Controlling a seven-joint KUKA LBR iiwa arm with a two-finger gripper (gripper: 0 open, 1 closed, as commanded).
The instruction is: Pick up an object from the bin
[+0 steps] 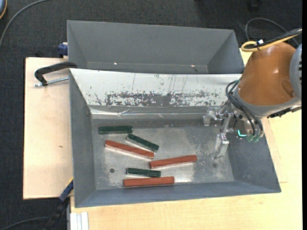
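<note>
Grey bin (144,47), back wall (158,98) speckled dark; rust-red bars (129,148), dark green bars (115,129); my wrist cover (266,75) is orange.

Orange-covered arm (268,78) in from the right, its cabled wrist (243,126) low, tilted down and leftward.

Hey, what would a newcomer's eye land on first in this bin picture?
The big orange cover on the arm's wrist at the right edge stands out first. The gripper hangs below it over bare floor at the right of the bin. Left of it, three red bars and three green bars lie scattered, the nearest red one apart from the gripper.
</note>
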